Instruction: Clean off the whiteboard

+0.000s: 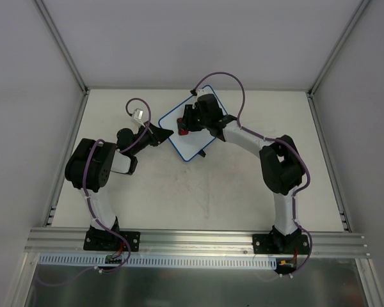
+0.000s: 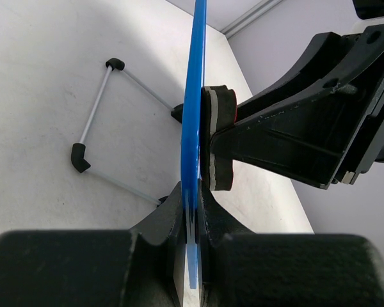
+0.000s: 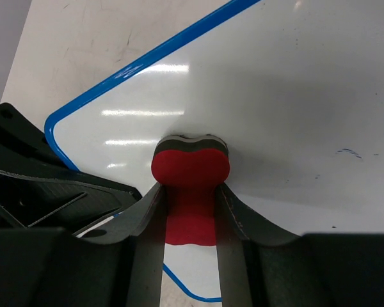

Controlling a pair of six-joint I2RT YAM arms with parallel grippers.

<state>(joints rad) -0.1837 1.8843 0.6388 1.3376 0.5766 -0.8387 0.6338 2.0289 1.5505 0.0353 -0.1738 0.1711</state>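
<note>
The whiteboard [image 1: 193, 146] is being gripped at its blue rim by the left gripper [image 2: 193, 208]. Its jaws are clamped on that edge, apparently so that the board is being steadied against the push of wiping. The red eraser [image 3: 191, 167] is being pinched at its waist by the closed jaws of the right gripper [image 3: 191, 204], and its felt side is being pressed flat against the white face. The board is being held toward the far side of the table [image 1: 243, 192], between the two wrists, with its wire stand [image 2: 99, 115] folded out behind it. Faint blue marks [image 3: 349, 152] are showing to the eraser's right, well apart from it, so the erasing is being judged as not yet finished.
</note>
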